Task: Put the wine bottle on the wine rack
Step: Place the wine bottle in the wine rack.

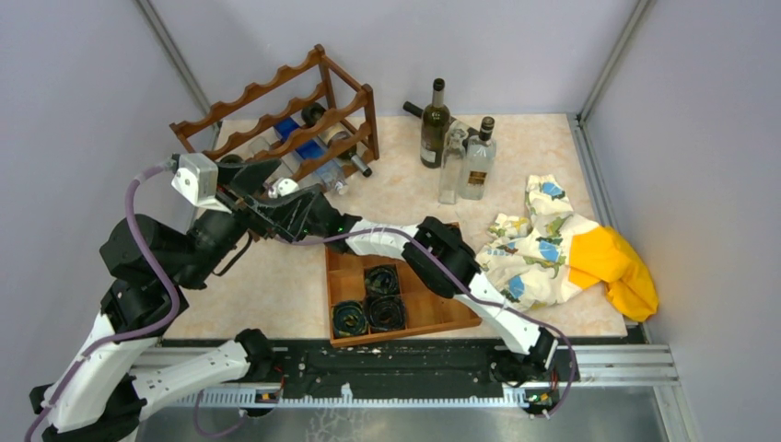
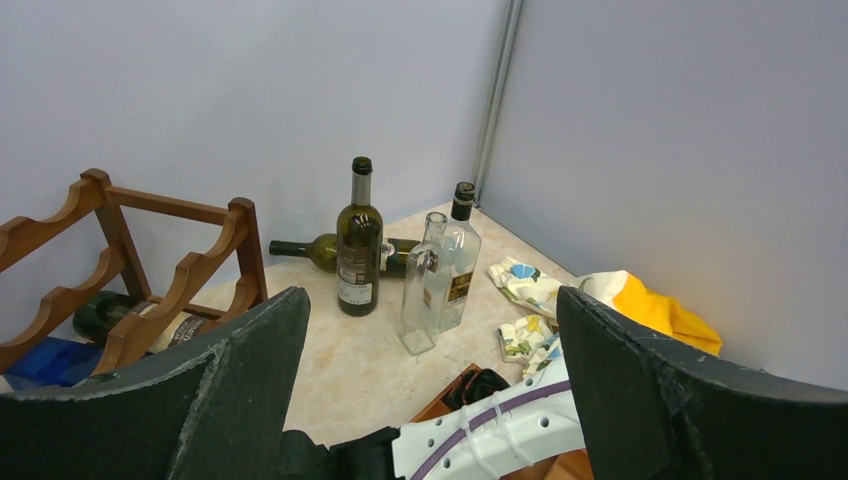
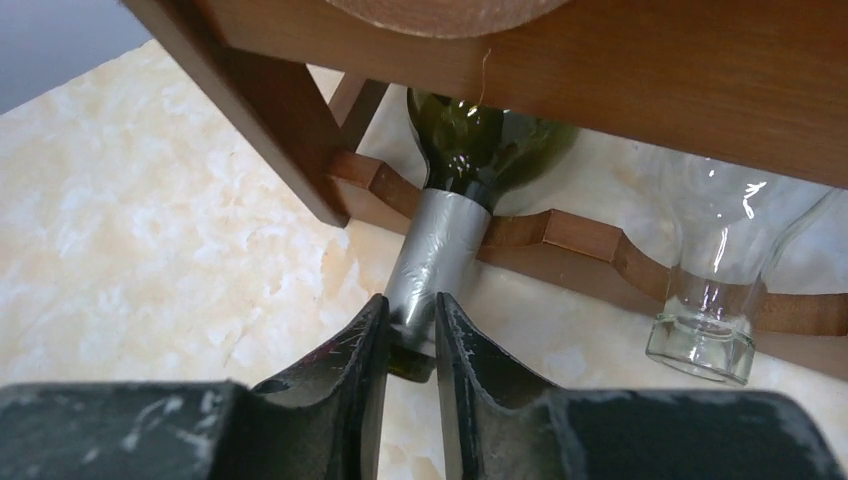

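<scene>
The dark reddish-brown wine rack (image 1: 285,106) stands at the back left; it also shows in the left wrist view (image 2: 120,270) and the right wrist view (image 3: 600,70). A green wine bottle (image 3: 470,150) with a silver foil neck lies in the rack's bottom tier, neck pointing out (image 1: 284,187). My right gripper (image 3: 412,320) is opening at that neck near its mouth, at the rack's front (image 1: 289,195). My left gripper (image 2: 430,300) is wide open and empty, hovering near the rack's front (image 1: 261,195), left of the right arm's white link (image 2: 500,430).
Other bottles lie in the rack, among them a clear one (image 3: 715,300). A dark bottle (image 1: 435,124) and two clear bottles (image 1: 451,166) stand at the back middle, one lying behind. An orange-brown tray (image 1: 433,308) holds dark rolls. A patterned and yellow cloth (image 1: 553,249) lies right.
</scene>
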Available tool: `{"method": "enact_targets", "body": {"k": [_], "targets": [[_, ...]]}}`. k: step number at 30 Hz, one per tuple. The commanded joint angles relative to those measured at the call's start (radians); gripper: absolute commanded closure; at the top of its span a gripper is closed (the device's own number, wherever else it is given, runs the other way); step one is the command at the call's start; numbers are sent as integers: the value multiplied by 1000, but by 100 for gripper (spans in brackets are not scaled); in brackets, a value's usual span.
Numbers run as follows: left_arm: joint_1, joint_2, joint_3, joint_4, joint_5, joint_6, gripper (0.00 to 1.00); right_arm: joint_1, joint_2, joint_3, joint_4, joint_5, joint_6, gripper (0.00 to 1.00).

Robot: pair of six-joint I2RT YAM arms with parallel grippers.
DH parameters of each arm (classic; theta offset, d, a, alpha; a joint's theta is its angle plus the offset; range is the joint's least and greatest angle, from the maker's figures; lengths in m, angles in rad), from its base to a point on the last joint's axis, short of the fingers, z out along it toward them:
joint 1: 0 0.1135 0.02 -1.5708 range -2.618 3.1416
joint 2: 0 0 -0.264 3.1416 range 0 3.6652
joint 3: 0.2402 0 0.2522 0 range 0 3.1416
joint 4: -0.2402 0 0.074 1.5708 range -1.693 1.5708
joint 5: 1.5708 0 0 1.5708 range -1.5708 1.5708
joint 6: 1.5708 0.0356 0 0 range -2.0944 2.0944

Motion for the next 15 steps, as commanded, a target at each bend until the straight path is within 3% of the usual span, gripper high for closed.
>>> {"method": "enact_targets", "body": {"k": [1, 4, 15], "targets": [[-6, -7, 11, 20, 5, 9, 1, -24, -124, -76, 176, -134, -6, 76], [-6, -6, 9, 22, 13, 6, 1, -27, -143, -83, 194, -221, -29, 75], [-6, -41, -7, 23, 8, -21, 1, -25, -166, -147, 61, -299, -79, 78]]}}
